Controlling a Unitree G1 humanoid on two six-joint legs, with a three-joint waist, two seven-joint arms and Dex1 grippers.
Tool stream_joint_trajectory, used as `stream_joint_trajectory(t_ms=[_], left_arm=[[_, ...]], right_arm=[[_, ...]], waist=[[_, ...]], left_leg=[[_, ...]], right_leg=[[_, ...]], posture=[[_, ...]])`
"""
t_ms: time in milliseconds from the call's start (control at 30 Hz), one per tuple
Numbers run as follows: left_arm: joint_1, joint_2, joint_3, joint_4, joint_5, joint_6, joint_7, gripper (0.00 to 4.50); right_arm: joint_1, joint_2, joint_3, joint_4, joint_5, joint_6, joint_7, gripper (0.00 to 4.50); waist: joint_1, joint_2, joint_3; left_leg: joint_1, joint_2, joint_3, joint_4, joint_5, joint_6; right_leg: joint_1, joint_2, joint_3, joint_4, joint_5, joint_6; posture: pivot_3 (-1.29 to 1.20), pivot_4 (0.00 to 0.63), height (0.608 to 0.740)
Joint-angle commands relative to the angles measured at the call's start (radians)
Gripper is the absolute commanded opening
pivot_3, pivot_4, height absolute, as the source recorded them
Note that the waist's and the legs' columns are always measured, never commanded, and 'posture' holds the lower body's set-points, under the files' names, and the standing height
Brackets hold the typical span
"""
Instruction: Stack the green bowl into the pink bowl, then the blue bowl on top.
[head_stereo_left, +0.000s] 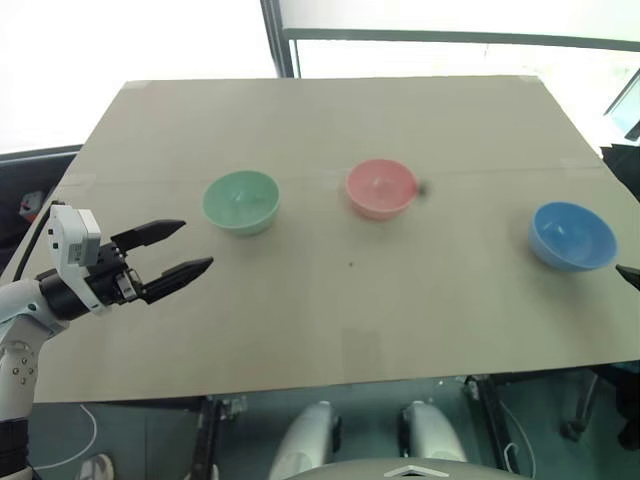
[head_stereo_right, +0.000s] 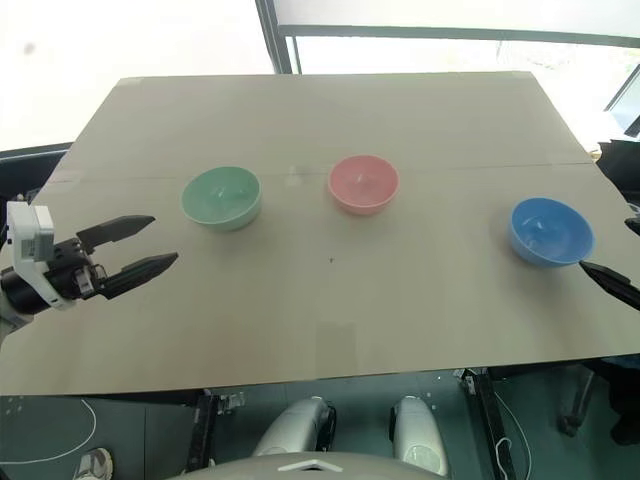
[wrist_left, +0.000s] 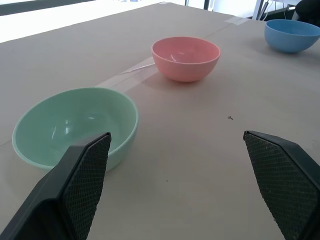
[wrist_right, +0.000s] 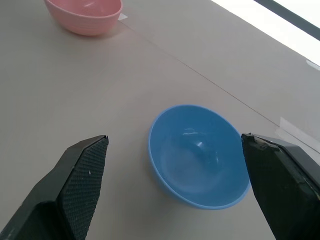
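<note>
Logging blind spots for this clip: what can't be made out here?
- Right tool: cut off by the right edge of the head views; just one or two black fingertips show.
- Dark speck by the pink bowl in the left eye view: blurred, unidentifiable.
- Undersides of the green bowl and blue bowl: hidden against the table.
- Blue bowl's far side in the left wrist view: cut off by the frame edge.

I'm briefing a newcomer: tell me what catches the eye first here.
Three empty bowls stand apart in a row on the tan table: the green bowl on the left, the pink bowl in the middle, the blue bowl far right. The left pincer hangs open beside the green bowl; the right pincer is open beside the blue one, not touching.
</note>
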Motion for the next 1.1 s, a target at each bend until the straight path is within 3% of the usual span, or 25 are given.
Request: stream_joint_trajectory(t_ms=[33, 233, 333, 433, 500, 667, 767, 900, 1000, 1100], left_arm=[[-0.031, 0.018, 0.006, -0.019, -0.006, 0.017, -0.004, 4.50], [-0.076, -0.009, -0.033, -0.061, -0.015, 0.060, 0.012, 4.50], [-0.100, -0.036, -0.060, -0.069, -0.021, 0.067, 0.013, 4.50], [-0.135, -0.076, -0.100, -0.082, -0.038, 0.075, 0.003, 4.50], [-0.147, -0.106, -0.138, -0.104, -0.034, 0.061, -0.007, 4.50], [-0.138, -0.180, -0.181, -0.156, -0.031, 0.051, 0.021, 4.50], [-0.114, -0.203, -0.172, -0.189, -0.033, 0.049, 0.039, 4.50], [-0.070, -0.208, -0.133, -0.218, -0.045, 0.054, 0.056, 4.50], [-0.018, -0.228, -0.107, -0.264, -0.053, 0.050, 0.088, 4.50], [0.009, -0.243, -0.097, -0.293, -0.060, 0.051, 0.114, 4.50]], right_arm=[[-0.035, -0.015, -0.005, -0.013, 0.003, 0.008, -0.007, 4.46], [-0.131, -0.008, 0.104, -0.033, -0.021, 0.018, -0.047, 4.46], [-0.212, -0.004, 0.218, -0.055, -0.040, 0.063, -0.102, 4.46], [-0.406, 0.045, 0.433, -0.048, -0.109, 0.069, -0.170, 4.46], [-0.574, 0.092, 0.672, -0.024, -0.336, 0.000, -0.236, 4.46], [-0.913, 0.286, 1.026, 0.279, -0.603, -0.174, -0.224, 4.46], [-1.071, 0.395, 1.145, 0.508, -0.716, -0.330, -0.243, 4.46], [-1.199, 0.491, 1.213, 0.755, -0.788, -0.464, -0.255, 4.46], [-1.272, 0.544, 1.246, 0.917, -0.851, -0.547, -0.303, 3.67], [-1.314, 0.572, 1.253, 1.001, -0.884, -0.614, -0.323, 2.27]], waist=[[0.000, 0.000, 0.000], [-0.003, 0.000, 0.000], [-0.005, 0.000, 0.000], [-0.010, -0.001, 0.000], [-0.019, 0.000, 0.000], [-0.023, -0.002, 0.000], [-0.032, -0.002, 0.000], [-0.036, -0.002, 0.000], [-0.038, -0.002, 0.000], [-0.040, -0.001, 0.000]], left_leg=[[0.000, 0.000, 0.000, 0.000, 0.000, 0.000], [0.002, 0.000, 0.003, 0.001, 0.000, 0.000], [0.001, 0.000, 0.003, 0.000, 0.000, 0.000], [0.001, 0.000, 0.004, 0.001, 0.000, 0.000], [0.002, 0.001, 0.005, 0.001, 0.000, 0.000], [0.001, 0.001, 0.006, 0.001, 0.001, -0.001], [-0.002, -0.001, 0.005, 0.001, 0.000, -0.001], [-0.003, -0.001, 0.000, 0.001, 0.000, -0.001], [-0.003, -0.001, -0.005, 0.001, 0.000, -0.001], [-0.003, -0.001, -0.005, 0.000, 0.000, -0.001]], right_leg=[[0.000, 0.000, 0.000, 0.000, 0.000, 0.000], [0.000, 0.000, 0.002, 0.001, 0.000, 0.000], [0.000, 0.001, 0.001, 0.001, 0.000, 0.000], [-0.001, 0.000, 0.001, 0.001, 0.000, 0.000], [-0.001, 0.000, 0.002, 0.001, 0.000, 0.000], [-0.003, 0.004, 0.002, 0.003, 0.000, 0.000], [-0.006, 0.003, 0.000, 0.002, 0.000, 0.000], [-0.007, 0.003, -0.006, 0.002, 0.000, 0.000], [-0.006, 0.003, -0.012, 0.002, 0.000, 0.000], [-0.005, 0.003, -0.012, 0.002, 0.000, 0.000]], posture=[[0.00, 0.150, 0.740], [0.00, 0.150, 0.740], [0.00, 0.150, 0.740], [0.00, 0.150, 0.740], [0.00, 0.150, 0.740], [0.00, 0.150, 0.740], [0.00, 0.150, 0.740], [0.00, 0.150, 0.740], [0.00, 0.150, 0.740], [0.00, 0.150, 0.740]])
